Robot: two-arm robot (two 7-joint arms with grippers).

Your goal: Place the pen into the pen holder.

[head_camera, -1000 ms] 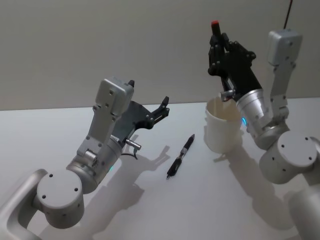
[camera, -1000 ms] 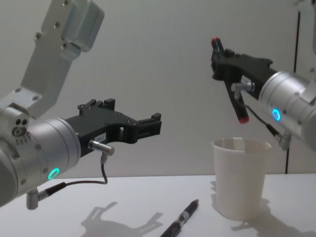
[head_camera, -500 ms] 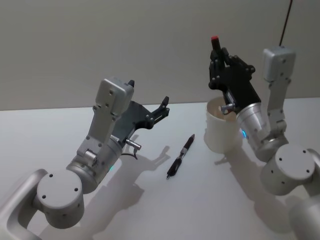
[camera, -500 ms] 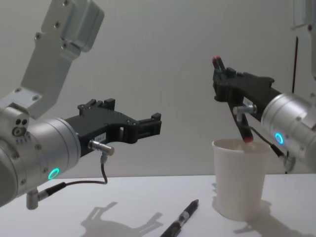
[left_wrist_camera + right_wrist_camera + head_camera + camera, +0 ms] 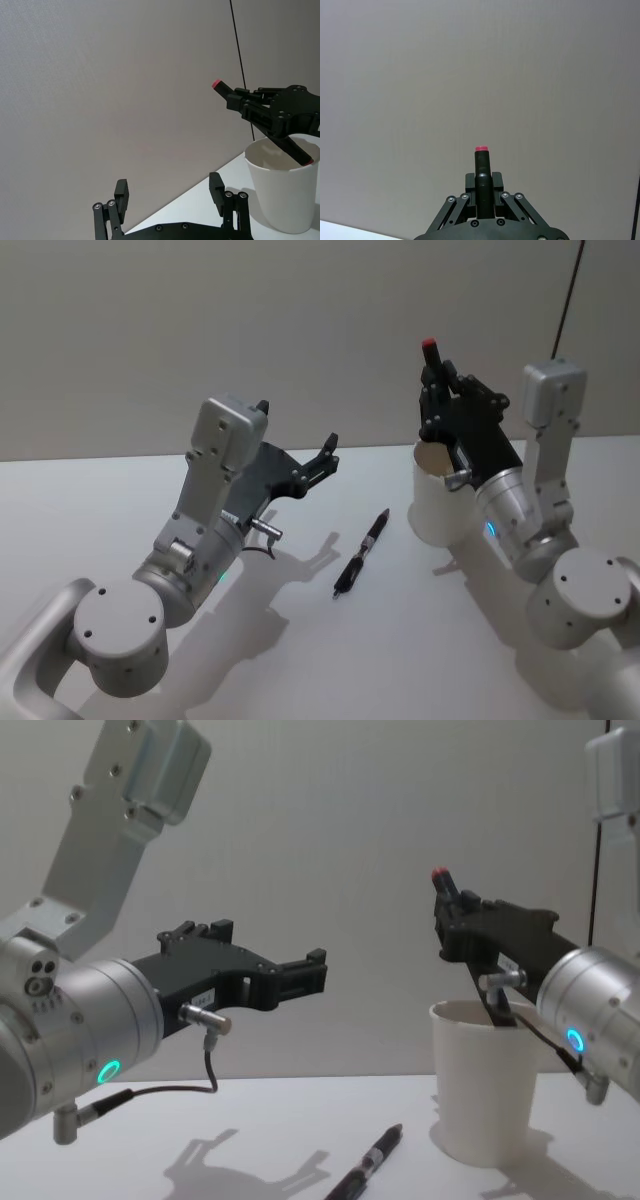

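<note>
Pen (image 5: 432, 362) clenched in right claw (image 5: 438, 390) has sunk tip-first past the pen holder (image 5: 435, 512) rim, nearly releasable; left claw (image 5: 169, 190) hovers open.

Loose pen (image 5: 362, 552) on the table (image 5: 100, 502) left of the pen holder (image 5: 438, 512), lower end of second pen (image 5: 481, 171) inside it

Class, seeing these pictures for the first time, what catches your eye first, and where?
The right gripper, shut on a red-tipped black pen, holds it slanted with its lower end inside the white paper cup. A second black pen lies on the white table left of the cup, with the open left gripper raised farther left.
</note>
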